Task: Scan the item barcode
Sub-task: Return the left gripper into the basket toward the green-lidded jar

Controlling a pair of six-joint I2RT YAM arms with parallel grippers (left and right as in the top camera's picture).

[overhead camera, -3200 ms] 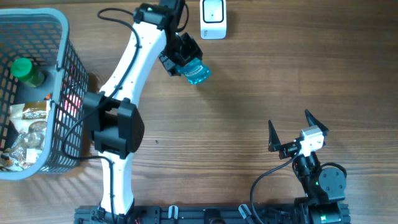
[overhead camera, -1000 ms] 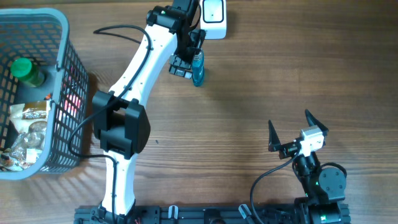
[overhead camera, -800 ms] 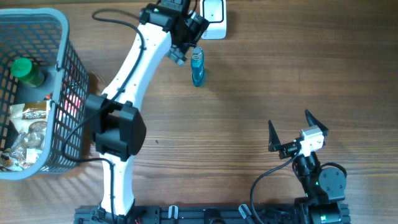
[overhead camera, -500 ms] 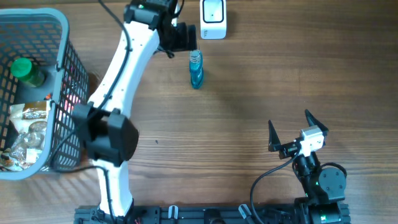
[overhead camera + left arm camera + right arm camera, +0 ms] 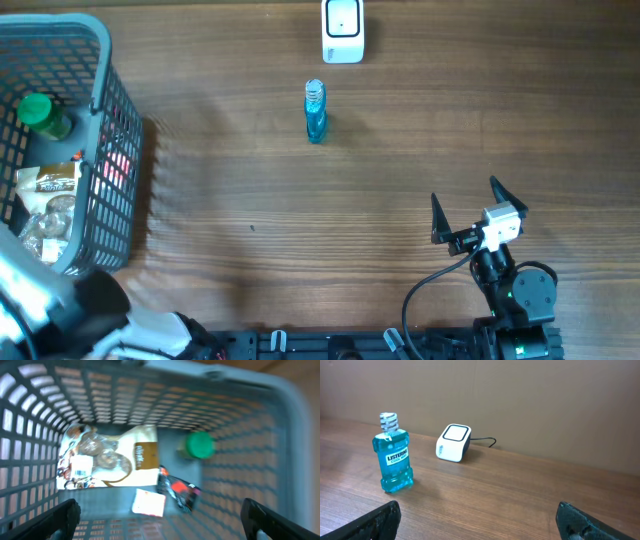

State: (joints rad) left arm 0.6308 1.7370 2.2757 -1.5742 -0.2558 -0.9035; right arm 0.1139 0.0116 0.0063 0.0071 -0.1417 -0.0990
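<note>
Left gripper [image 5: 160,521] hangs over the basket [image 5: 60,20], jaws wide apart, nothing in 'em. Right gripper [image 5: 465,195] sits low near our edge of the table [image 5: 450,110], jaws wide too, empty.

The bottle [image 5: 315,112] stands upright on the table just in front of the scanner [image 5: 343,30], not touching it, well apart from both grippers.

Our read: stiff plastic, smooth & a bit slick. It's full of liquid, so heavy-ish, w/ a narrow base that tips easy. We'd pinch it mid-body across the flat sides, below the cap, keeping the label clear. In the basket are a green-lidded jar [image 5: 200,445] & a snack bag [image 5: 110,457], which looks soft & crinkly.
</note>
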